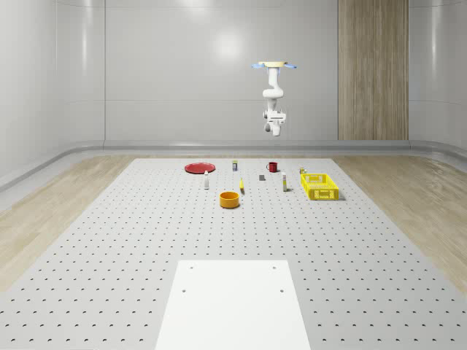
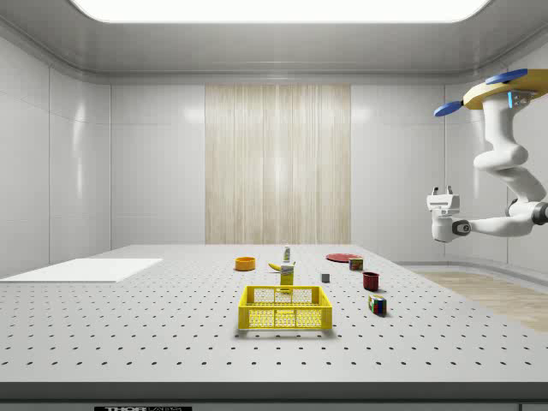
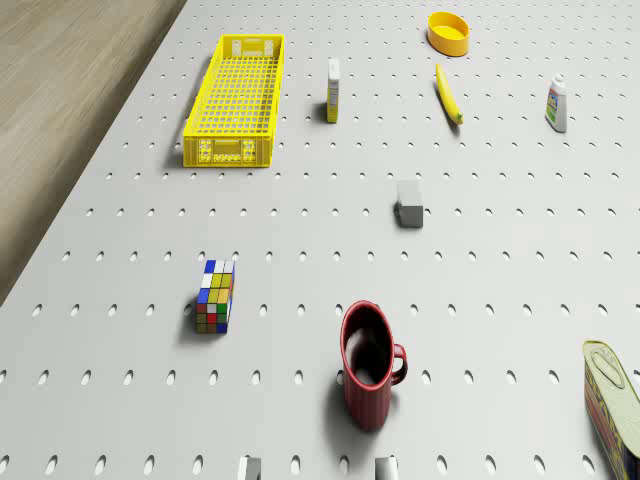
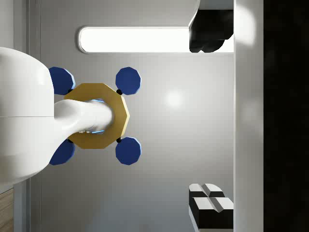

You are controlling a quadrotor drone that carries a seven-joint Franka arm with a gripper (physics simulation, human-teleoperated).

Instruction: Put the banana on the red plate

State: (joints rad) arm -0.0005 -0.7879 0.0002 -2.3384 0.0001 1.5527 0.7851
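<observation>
Banana (image 3: 448, 94): lies on the table beside the orange bowl (image 3: 448, 33) — apart from the red plate (image 1: 199, 168).
Drone (image 1: 275, 66): we hover high up, beyond the red mug (image 3: 367, 364).
Gripper (image 2: 443, 196): points upward, nothing held — jaw opening, we cannot tell.

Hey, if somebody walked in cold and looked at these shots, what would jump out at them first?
Probably the drone hovering high above the far end of the perforated table, arm folded beneath it and gripper raised well clear of everything. Next, the yellow crate at the whole-scene view's right, then the red plate at the far left of the cluster, with the banana lying apart from it near the orange bowl.
</observation>
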